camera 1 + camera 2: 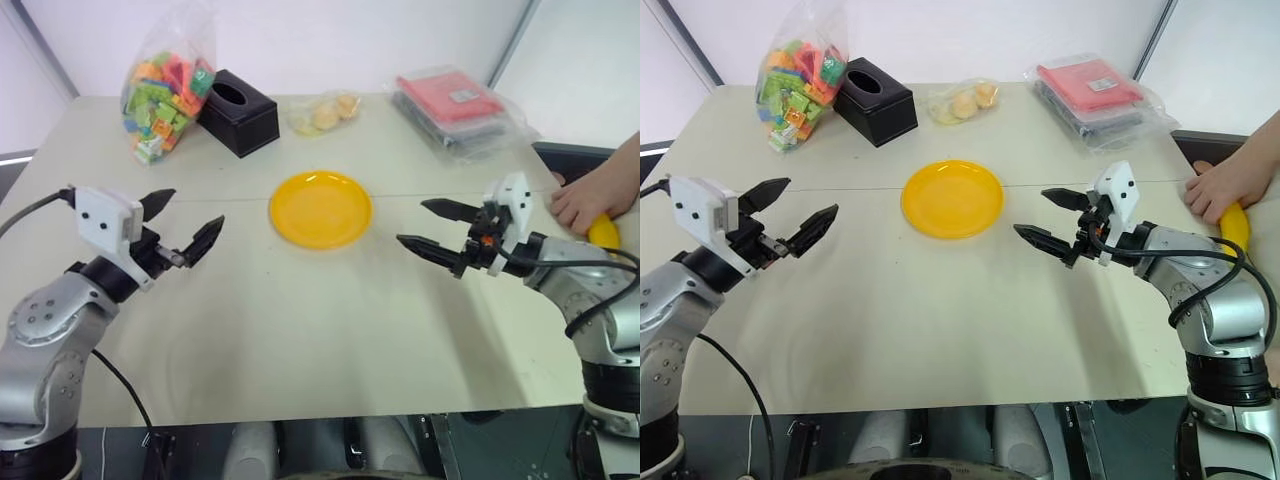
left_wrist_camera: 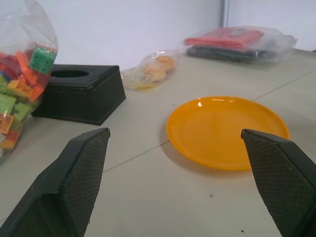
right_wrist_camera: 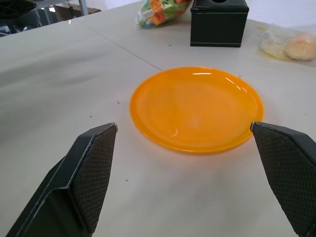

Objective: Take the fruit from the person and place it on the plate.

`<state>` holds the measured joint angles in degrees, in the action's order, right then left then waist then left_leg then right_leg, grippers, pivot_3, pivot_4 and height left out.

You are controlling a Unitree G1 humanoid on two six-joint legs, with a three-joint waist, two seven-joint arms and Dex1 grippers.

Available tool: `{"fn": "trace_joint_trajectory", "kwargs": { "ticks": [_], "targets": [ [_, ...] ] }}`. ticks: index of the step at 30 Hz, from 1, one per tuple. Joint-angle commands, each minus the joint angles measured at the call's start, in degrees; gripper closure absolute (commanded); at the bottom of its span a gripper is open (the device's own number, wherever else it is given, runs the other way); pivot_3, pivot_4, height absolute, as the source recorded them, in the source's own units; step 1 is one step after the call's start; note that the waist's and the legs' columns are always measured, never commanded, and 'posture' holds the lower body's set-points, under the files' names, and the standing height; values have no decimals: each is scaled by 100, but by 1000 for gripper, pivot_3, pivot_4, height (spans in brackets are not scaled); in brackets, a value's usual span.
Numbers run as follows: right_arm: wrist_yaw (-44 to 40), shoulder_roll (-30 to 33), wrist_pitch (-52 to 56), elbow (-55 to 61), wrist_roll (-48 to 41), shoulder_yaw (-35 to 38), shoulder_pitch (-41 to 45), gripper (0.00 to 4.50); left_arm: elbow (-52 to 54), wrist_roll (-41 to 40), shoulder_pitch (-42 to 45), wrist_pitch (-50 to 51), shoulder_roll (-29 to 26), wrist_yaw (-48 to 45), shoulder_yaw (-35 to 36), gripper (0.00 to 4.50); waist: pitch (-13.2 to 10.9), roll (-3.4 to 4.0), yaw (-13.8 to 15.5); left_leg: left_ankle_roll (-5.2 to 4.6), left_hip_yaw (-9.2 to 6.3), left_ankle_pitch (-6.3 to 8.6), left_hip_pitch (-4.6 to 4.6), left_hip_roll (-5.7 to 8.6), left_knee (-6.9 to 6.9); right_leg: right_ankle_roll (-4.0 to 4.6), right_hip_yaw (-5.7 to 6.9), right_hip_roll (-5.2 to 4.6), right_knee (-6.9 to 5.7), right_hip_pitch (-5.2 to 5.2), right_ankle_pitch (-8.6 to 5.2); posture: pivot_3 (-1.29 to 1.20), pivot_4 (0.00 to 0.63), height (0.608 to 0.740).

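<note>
1 plate [image 1: 320, 209] lies near the middle of the beige table [image 1: 300, 340], bright yellow-orange and bare. 1 banana [image 1: 1236, 227] rests at the table's right edge, mostly covered by 1 person's hand [image 1: 1225, 188], which lies on top of it; only its yellow end shows below the fingers.

2 grippers hover over the table, 1 on each side of the plate and both pointing toward it. The left gripper [image 1: 183, 222] is released, its 2 black fingers spread wide with nothing between them. The right gripper [image 1: 1052, 218] is likewise spread wide and holds nothing; it sits between the plate and the person's hand, well apart from the banana.

Along the far edge stand 4 other things: 1 clear bag of coloured blocks [image 1: 167, 88] at the left, 1 black box [image 1: 237, 111] with an oval opening just beside it, 1 small clear bag of round pale-yellow items [image 1: 326, 112] behind the plate, and 1 clear bag with red and dark flat contents [image 1: 457, 108] at the right. None of them lies between either gripper and the plate.
</note>
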<state>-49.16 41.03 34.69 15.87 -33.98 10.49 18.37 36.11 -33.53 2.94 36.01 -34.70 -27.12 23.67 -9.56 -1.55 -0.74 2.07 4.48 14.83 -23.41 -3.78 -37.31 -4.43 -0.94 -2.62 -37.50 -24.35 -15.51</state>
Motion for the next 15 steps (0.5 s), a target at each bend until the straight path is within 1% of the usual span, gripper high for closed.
{"fn": "trace_joint_trajectory", "kwargs": {
  "ticks": [1, 5, 10, 15],
  "targets": [
    [4, 56, -41, 173, -66, 118, 2, 85, 44, 74, -95, -59, -119, -10, 35, 0, 0, 0, 1, 0, 0, 0, 0, 0, 0, 0, 0, 0, 0, 0, 0, 0, 150, 740],
    [32, 42, -27, 172, -72, 87, 22, 85, 33, -150, -5, 15, -13, 134, 121, 0, 0, 0, 5, 0, 0, 0, 0, 0, 0, 0, -1, 0, 0, 0, 0, 0, 150, 740],
    [70, 44, 10, 221, -90, 87, -46, 85, -11, -69, -88, -81, -117, 85, 95, 0, 0, 0, 6, 0, 1, 0, -1, 0, -2, 0, -1, -1, 0, 0, 0, 0, 150, 740],
    [162, 27, 161, 318, -206, 162, -39, 85, 16, -118, -69, -96, -83, 151, 57, 0, 0, 0, 5, 0, 1, 0, 0, 0, -2, 0, -1, 0, 0, 0, 0, 0, 150, 740]
  ]
}}
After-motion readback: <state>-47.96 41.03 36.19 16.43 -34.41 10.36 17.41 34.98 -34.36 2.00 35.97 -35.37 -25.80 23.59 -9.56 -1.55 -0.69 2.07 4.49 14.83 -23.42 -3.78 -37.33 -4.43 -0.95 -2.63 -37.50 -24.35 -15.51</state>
